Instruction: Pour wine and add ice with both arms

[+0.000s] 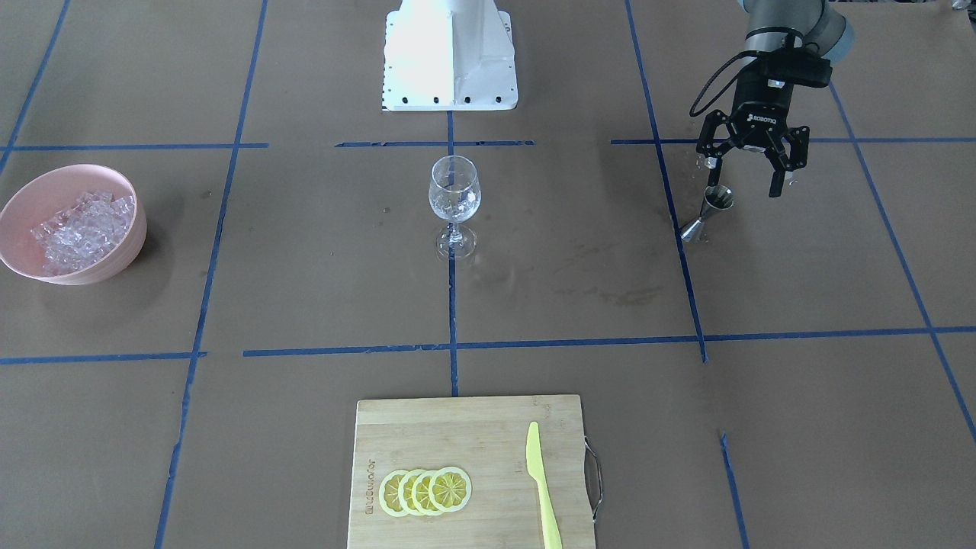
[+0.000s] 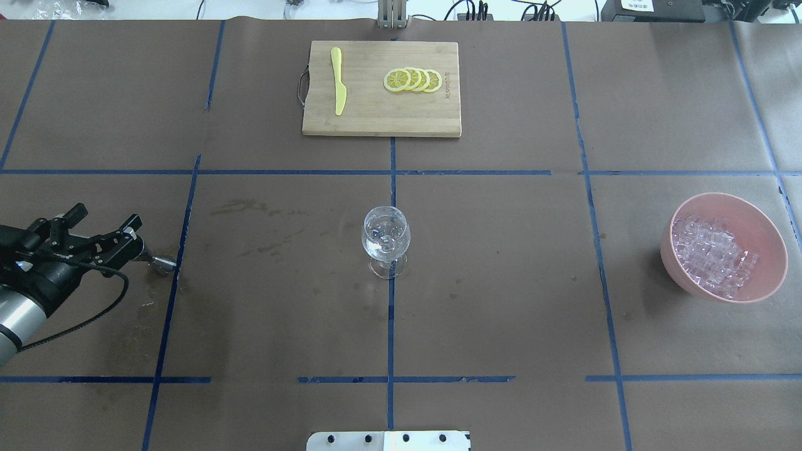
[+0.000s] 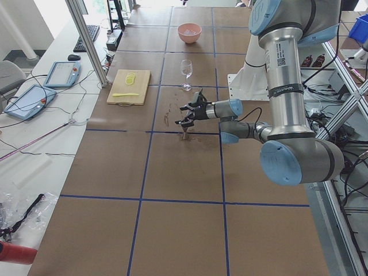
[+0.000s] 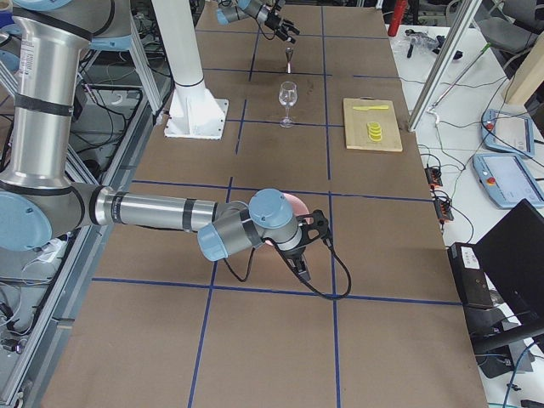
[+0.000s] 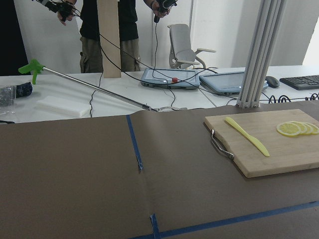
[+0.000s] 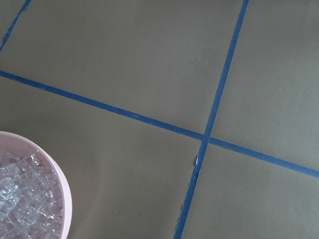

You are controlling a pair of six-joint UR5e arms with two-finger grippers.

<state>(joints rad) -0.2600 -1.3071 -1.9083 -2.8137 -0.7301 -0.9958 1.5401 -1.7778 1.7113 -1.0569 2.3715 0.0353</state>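
Black left end effector (image 1: 744, 178) spread wide, hovering above steel jigger (image 1: 707, 213)

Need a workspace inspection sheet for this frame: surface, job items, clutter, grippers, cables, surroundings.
Surface: brown paper table with a blue tape grid; dark stains near the centre.
Job's things: ice in pink bowl; wine glass upright at centre, clear contents; metal jigger below the left gripper.
Clutter: cutting board with lemon slices and yellow knife.
Grippers: left gripper open, holding nothing; right gripper by the bowl, open, holding nothing.
Cables: left wrist cable loops free; right wrist cable loops over the table.
Surroundings: white pedestal; person behind a bench with tablets.
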